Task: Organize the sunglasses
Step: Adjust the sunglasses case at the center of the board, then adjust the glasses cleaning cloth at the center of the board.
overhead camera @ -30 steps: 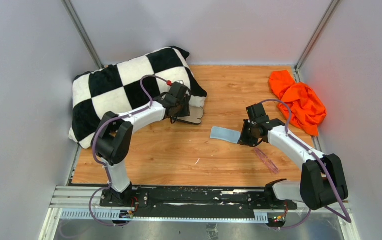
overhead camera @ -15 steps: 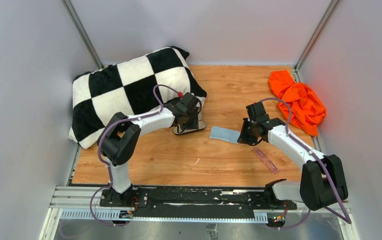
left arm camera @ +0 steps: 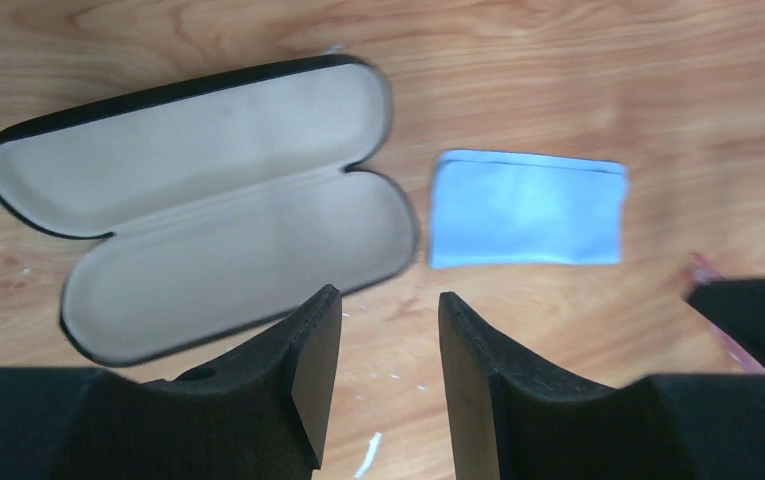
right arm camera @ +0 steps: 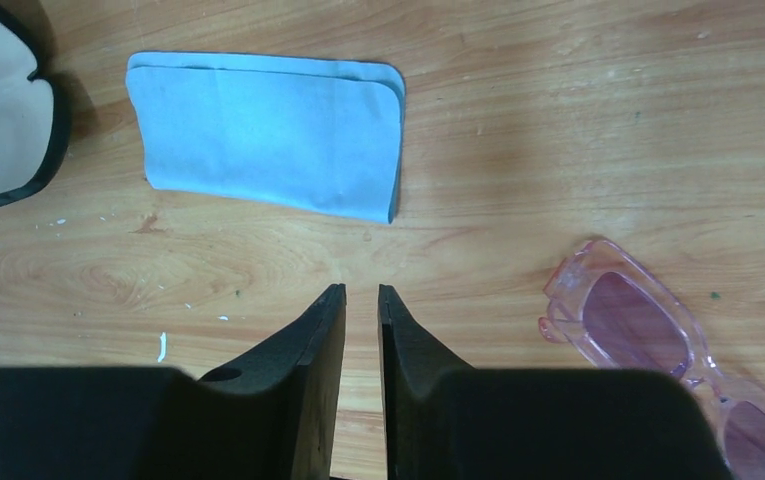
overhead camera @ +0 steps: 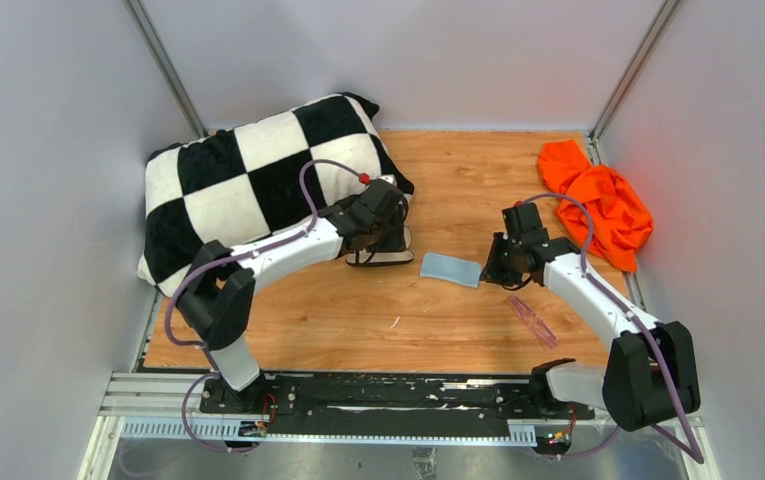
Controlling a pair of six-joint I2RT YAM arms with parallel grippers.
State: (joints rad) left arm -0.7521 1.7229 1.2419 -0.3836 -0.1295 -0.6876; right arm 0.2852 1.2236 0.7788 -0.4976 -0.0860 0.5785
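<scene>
Sunglasses (overhead camera: 532,320): pink see-through frame, tinted lenses. I see them lying flat on the wooden table (overhead camera: 438,170), on the near right side, close beside my right arm's forearm.
Sunglasses, right wrist view (right arm camera: 648,340): low on the right, off to the side of the fingers and not touched; partly cut by the frame edge.
Sunglasses vs case: well apart, with the blue cloth between them.
Right gripper (right arm camera: 360,295): fingers only a thin slit apart with nothing between them. It hovers over bare wood just short of the cloth's near edge.
Right gripper, top view (overhead camera: 506,268): sits at the cloth's right end; I can't tell whether it touches.
Left gripper (left arm camera: 388,305): fingers clearly apart, gripping nothing, pointing at the gap between case and cloth.
Left gripper, top view (overhead camera: 383,235): over the case, beside the pillow's corner.
Black case (left arm camera: 208,215): hinged open, both halves flat, beige lining facing up.
Black case, top view (overhead camera: 378,260): mostly hidden under my left wrist.
Blue cloth (left arm camera: 526,208): folded rectangle lying flat, just beside the case's right end with a small strip of wood between them.
Blue cloth, other views (overhead camera: 450,269) (right arm camera: 268,135): it lies between the two grippers.
Checkered pillow (overhead camera: 248,180): black and white, back left.
Orange cloth (overhead camera: 598,205): crumpled, back right corner.
</scene>
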